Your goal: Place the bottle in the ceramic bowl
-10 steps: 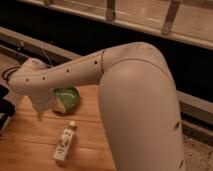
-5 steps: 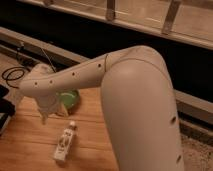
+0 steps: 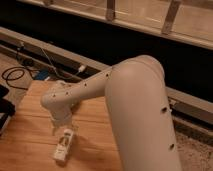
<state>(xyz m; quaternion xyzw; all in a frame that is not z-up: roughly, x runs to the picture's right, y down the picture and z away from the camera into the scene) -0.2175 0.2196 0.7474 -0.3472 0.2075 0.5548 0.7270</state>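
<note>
- One arm, fat and white, takes up most of the right side. It reaches out toward 9 o'clock over the table and then bends down at the wrist.
- One gripper hangs at the end of it, pointing down at about 8 o'clock from where I stand. It sits just over the far end of the bottle. It is part open, but from here I cannot tell whether it touches the bottle at all.
- One bottle, small, slim and white, lies flat on its side on the table at about 7 o'clock. Its length runs roughly from 1 o'clock to 7 o'clock, with the upper end right under the gripper.
- One wooden table fills the lower left, its boards a warm orange-brown.
- Two cables lie beyond the table's far edge. A black cable is looped on the floor at 9 o'clock, and a thin white cable runs off toward 10 o'clock.
- Two metal uprights stand along the top: a left upright at 12 o'clock and a right upright at 1 o'clock.
</note>
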